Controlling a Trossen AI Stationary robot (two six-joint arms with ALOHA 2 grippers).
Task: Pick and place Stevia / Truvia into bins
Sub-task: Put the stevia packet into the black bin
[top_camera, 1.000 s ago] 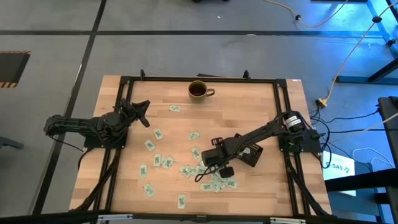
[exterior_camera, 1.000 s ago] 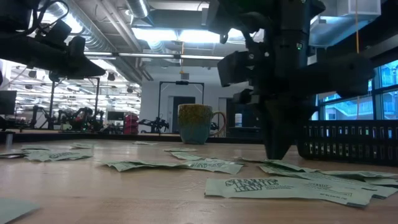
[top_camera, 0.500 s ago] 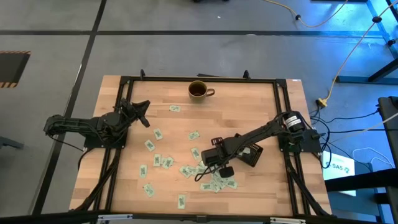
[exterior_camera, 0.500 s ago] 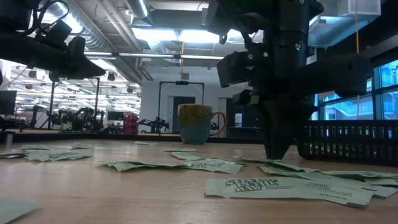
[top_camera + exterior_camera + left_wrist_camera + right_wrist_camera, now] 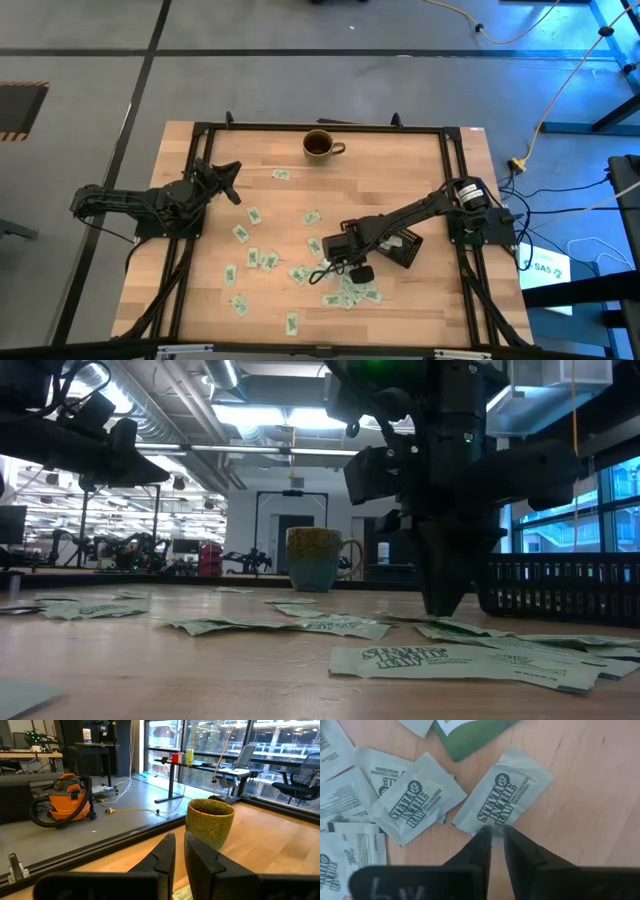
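Observation:
Several pale green Stevia sachets (image 5: pixel 268 260) lie flat and scattered on the wooden table, with a pile (image 5: pixel 352 292) near the front. My right gripper (image 5: pixel 492 834) points straight down beside that pile, its fingertips (image 5: pixel 443 606) on the table at one sachet (image 5: pixel 507 795), nearly shut. The black bin (image 5: pixel 405 245) stands just to its right. My left gripper (image 5: pixel 179 851) waits at the table's left, level and shut, touching nothing. My right gripper comes from above, fingers pointing down, and its tips close on the near short edge (image 5: pixel 485 822) of one Stevia sachet. The sachet lies flat on the table, printed side up. Whether the edge sits between the tips, the fingers hide.
A green mug (image 5: pixel 320 145) stands at the far edge, in the middle. The bin's latticed wall (image 5: pixel 560 588) rises close to the right of my right gripper. More sachets (image 5: pixel 415 802) overlap each other right beside the fingers.

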